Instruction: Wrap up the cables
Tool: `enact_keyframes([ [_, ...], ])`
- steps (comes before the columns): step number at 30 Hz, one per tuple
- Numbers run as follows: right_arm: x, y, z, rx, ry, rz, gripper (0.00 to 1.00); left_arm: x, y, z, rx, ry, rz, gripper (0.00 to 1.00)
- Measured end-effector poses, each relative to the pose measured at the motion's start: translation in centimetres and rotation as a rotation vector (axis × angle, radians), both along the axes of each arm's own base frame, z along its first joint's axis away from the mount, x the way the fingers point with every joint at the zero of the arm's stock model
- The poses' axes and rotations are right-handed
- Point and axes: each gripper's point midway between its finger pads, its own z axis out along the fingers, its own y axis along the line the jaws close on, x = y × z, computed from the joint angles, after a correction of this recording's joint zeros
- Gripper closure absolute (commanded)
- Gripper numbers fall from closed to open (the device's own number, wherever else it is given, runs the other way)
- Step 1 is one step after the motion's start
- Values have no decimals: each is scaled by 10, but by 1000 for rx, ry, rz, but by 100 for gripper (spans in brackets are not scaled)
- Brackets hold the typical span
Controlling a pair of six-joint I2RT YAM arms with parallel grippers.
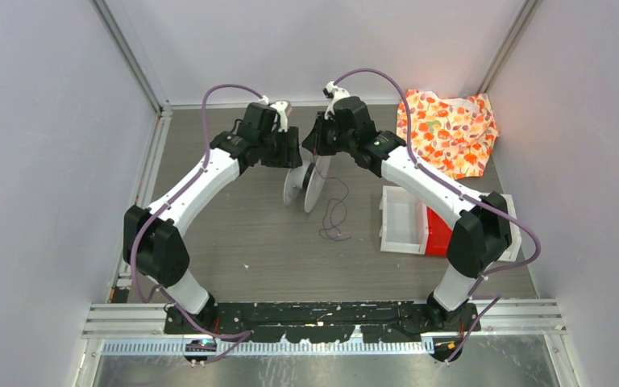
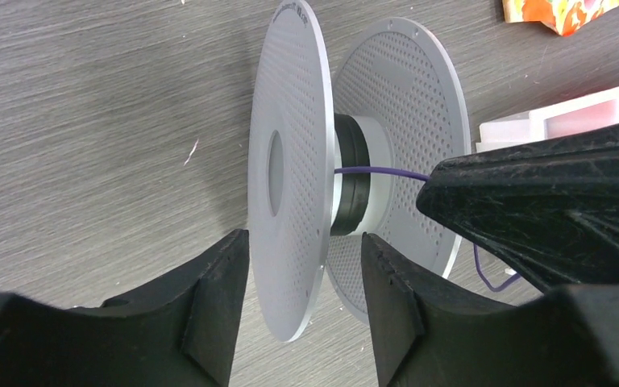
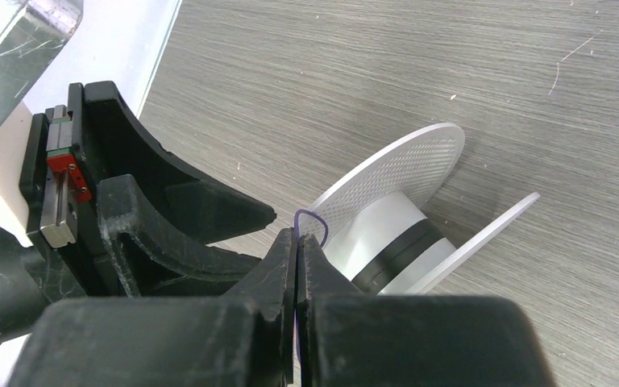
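Note:
A white spool (image 1: pixel 306 187) with two perforated flanges and a black-banded hub (image 2: pixel 353 185) stands on edge on the grey table. My left gripper (image 2: pixel 302 235) is open, its fingers straddling the upper rim of the near flange (image 2: pixel 290 161) with a gap on each side. My right gripper (image 3: pixel 298 234) is shut on the thin purple cable (image 3: pixel 313 218) just beside the hub. The cable runs in a slack curve from the hub to the right gripper's tip in the left wrist view (image 2: pixel 379 170). The loose rest of the cable (image 1: pixel 334 218) lies in loops on the table right of the spool.
A white bin (image 1: pixel 403 222) with a red bin (image 1: pixel 438 235) beside it sits under the right arm. An orange floral cloth (image 1: pixel 447 129) lies at the back right. Walls close in the table on the left, back and right.

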Motion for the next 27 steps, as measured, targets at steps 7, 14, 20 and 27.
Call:
enact_keyframes([
  [7,-1,2,0,6,7,8,99,1,0,-5,14,-1,-12,45],
  [14,-3,5,-4,21,28,15,99,-1,3,-16,49,-2,-41,45],
  [20,-3,7,-9,51,49,11,99,-4,5,-24,67,6,-55,45],
  [27,-4,7,-16,73,76,-1,99,-4,4,-23,49,-11,-61,50],
])
